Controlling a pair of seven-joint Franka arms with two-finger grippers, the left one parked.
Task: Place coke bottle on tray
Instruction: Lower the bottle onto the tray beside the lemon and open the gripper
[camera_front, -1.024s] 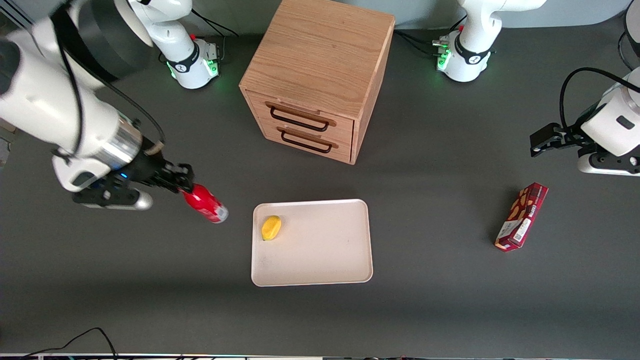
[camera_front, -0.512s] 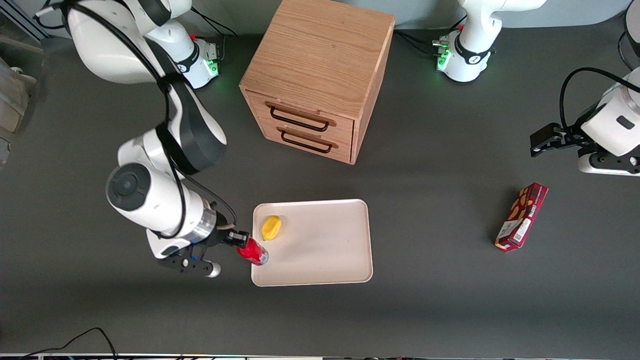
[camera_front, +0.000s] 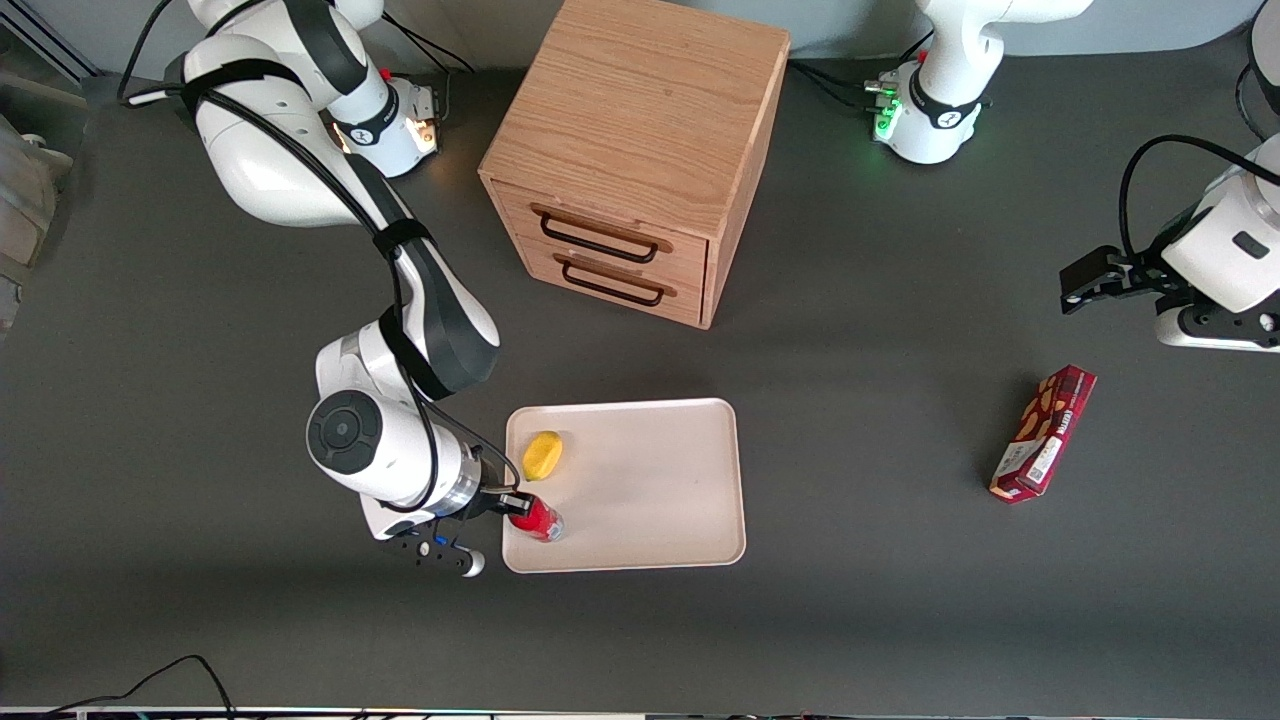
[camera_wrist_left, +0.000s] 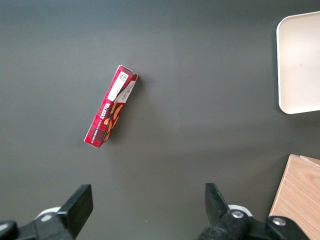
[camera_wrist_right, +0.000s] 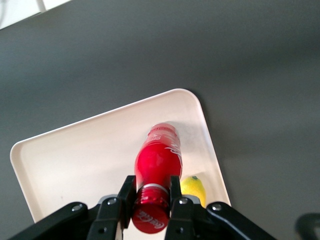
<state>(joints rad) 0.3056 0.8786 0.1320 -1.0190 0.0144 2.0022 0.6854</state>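
- We hold the small bright-red coke bottle (camera_front: 539, 520) by its neck, just under the red cap, with the black two-finger gripper (camera_front: 514, 504) clenched on it; the wrist view shows both fingers (camera_wrist_right: 126, 194) pressed against the neck.
- The grip at the neck leaves the silvery base free to go down first, and the bottle hangs tilted, base toward the tray floor.
- The bottle is over the large flat cream-beige tray (camera_front: 650, 480), at the corner nearest the working arm and the front camera. We cannot tell whether its base already touches the floor.
- This spot is probably chosen to keep clear of the yellow lemon (camera_front: 542, 455), which lies in the tray near the same short rim, farther from the camera than the bottle.
- The wooden drawer cabinet (camera_front: 632, 160) and the dark-red rectangular snack box (camera_front: 1042, 433) stand apart from the tray and play no part.
- A second ago the bottle hung over bare table, well short of the tray; half a second ago it was crossing the short rim; now it is fully inside the rim and closer to the camera. Lemon, tray and box have not moved.
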